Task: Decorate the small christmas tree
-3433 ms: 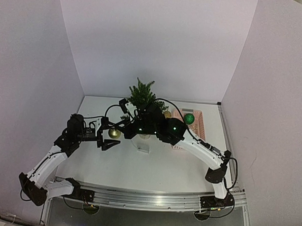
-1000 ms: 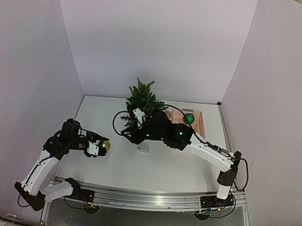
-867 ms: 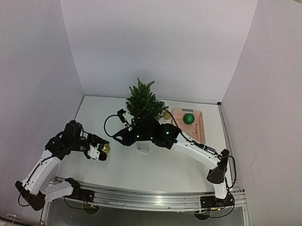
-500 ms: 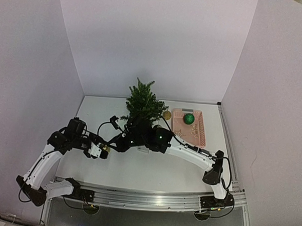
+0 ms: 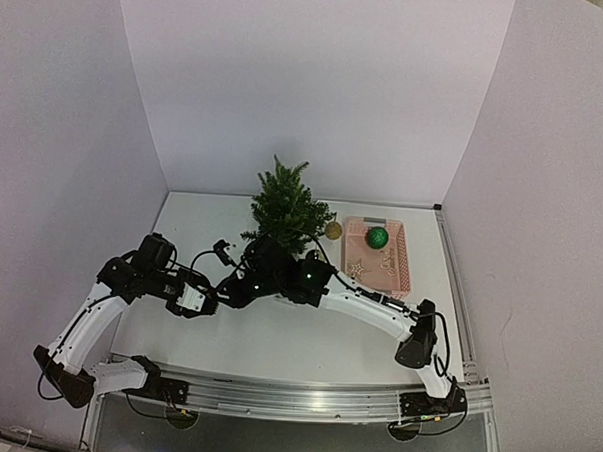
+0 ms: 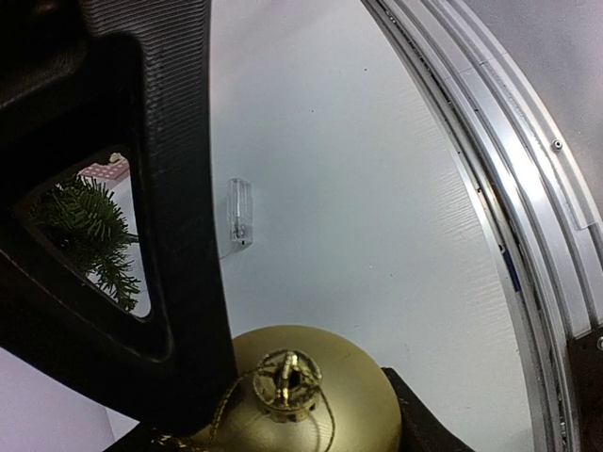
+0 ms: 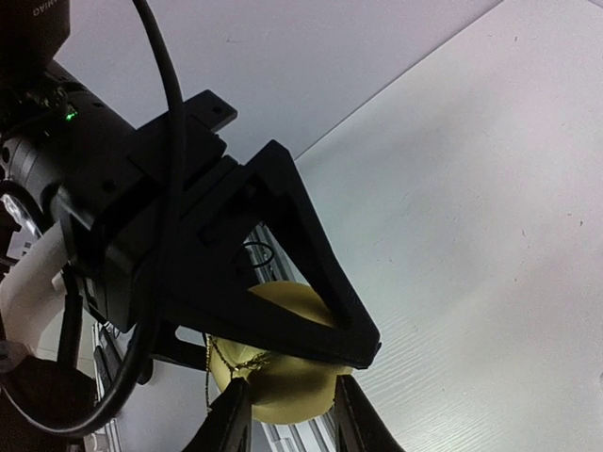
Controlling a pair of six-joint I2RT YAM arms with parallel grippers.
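The small christmas tree [image 5: 285, 207] stands at the back middle of the table, with a gold bauble [image 5: 332, 229] at its right side. My left gripper [image 5: 202, 302] is left of centre, shut on another gold bauble [image 6: 358, 377] whose cap and gold cord face the left wrist camera. My right gripper [image 5: 222, 290] reaches across to it. In the right wrist view its fingers [image 7: 234, 414] stand apart on either side of that bauble's [image 7: 283, 377] lower part. I cannot tell whether they touch it. A left finger crosses in front.
A pink basket [image 5: 392, 275] right of the tree holds a green bauble [image 5: 378, 236] and a gold star [image 5: 357, 269]. A small clear plastic piece [image 6: 239, 215] lies on the white table. The metal rail [image 6: 490, 188] runs along the near edge.
My right arm has swung left from the tree's foot to the left gripper, and its jaws have narrowed. The left arm shifted slightly toward the centre, still holding the bauble.
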